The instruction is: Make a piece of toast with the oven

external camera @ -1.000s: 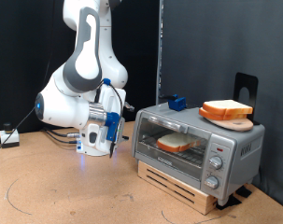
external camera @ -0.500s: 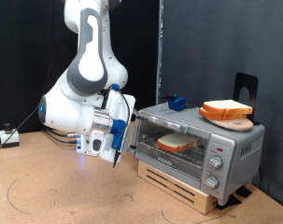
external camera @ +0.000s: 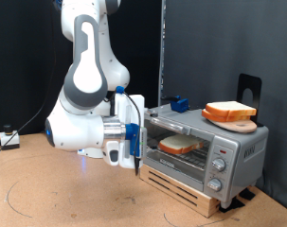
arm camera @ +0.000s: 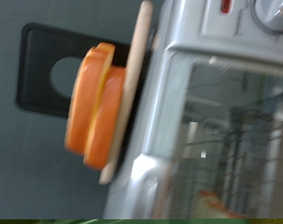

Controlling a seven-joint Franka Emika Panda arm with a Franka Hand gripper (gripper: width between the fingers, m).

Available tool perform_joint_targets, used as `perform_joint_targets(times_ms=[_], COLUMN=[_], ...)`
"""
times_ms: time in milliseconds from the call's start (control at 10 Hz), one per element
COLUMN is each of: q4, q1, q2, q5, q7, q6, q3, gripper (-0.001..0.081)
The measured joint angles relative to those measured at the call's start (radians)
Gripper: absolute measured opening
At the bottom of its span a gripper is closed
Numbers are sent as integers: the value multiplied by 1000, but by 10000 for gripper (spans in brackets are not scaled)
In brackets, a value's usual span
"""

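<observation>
Pale toast (external camera: 177, 144) with brown crust, lying on the rack inside the closed oven (external camera: 202, 147) near the bench's right edge. Gripper (external camera: 135, 163) just beside the door; it is spread open. In both views: black stand (arm camera: 48, 77) behind board (arm camera: 130, 89) and slices (arm camera: 94, 103).

Blurred wrist view; oven (arm camera: 225, 112) cut off at edges.

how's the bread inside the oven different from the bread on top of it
The slice inside the oven lies on the rack behind the closed glass door; the stack on top sits in the open on a round wooden board on the oven roof. Inside shows one slice; on top there are two, stacked. Both are pale bread with golden-brown crust, lying flat.
</observation>
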Motion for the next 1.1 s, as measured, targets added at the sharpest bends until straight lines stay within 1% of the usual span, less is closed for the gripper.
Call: perform_joint_targets(times_ms=[100,200,300,400,500,600,800,900,1100], q4=[23,21,30,65,116,167,282,336,416], q1=[18,16,15,16,24,39,70,80,95], q2=[19,19,25,47,86,129,224,277,367], q5=[-9,-5,-1,-3,-33,-73,-166,-189,-212], q7=[10,10,-3,-19,-14,20,105,134,159], q6=[27,23,2,-30,-51,-60,-124,-149,-149], q3=[3,3,4,10,17,20,23,23,23], gripper=[809,809,809,809,809,809,809,809,809])
